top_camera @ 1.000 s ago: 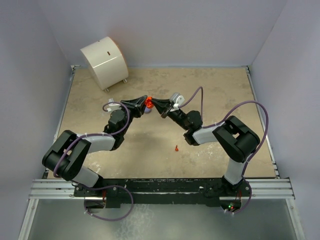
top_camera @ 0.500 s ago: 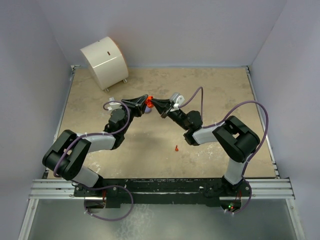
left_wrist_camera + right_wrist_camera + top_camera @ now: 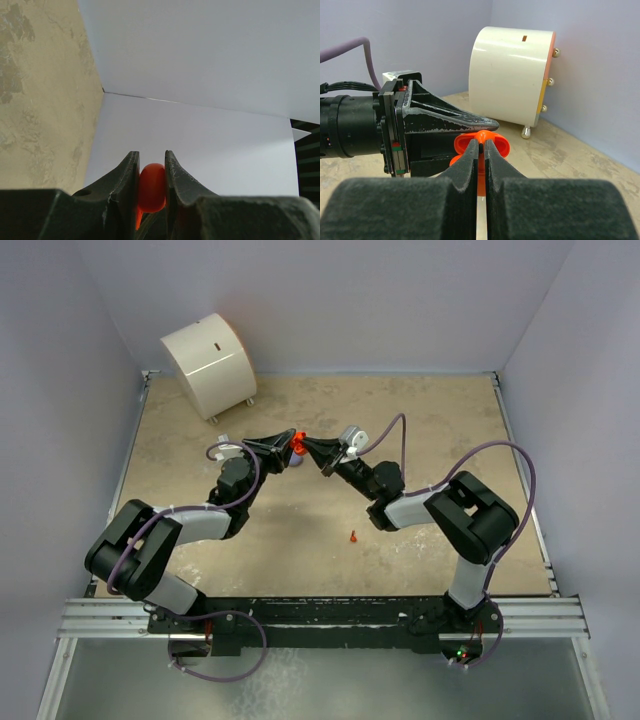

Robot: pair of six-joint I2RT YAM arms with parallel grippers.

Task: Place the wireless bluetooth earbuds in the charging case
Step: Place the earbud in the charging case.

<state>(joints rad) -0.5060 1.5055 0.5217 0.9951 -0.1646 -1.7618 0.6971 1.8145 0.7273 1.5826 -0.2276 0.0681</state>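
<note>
The beige, stone-patterned table (image 3: 440, 420) carries a white drum-shaped container (image 3: 208, 362) lying on its side at the far-left corner. The left arm (image 3: 190, 525) and right arm (image 3: 470, 515) reach inward, and their tips meet above the table near the far edge, slightly left of centre. The left gripper (image 3: 289, 443) is clamped on a red-orange charging case (image 3: 151, 186), held clear of the surface. The right gripper (image 3: 308, 444) is closed on a red-orange earbud (image 3: 481, 136), whose stem shows between the fingers and whose head sits between the case's two lobes. A second red-orange earbud (image 3: 354, 535) lies loose on the table near its middle, towards the near edge.
</note>
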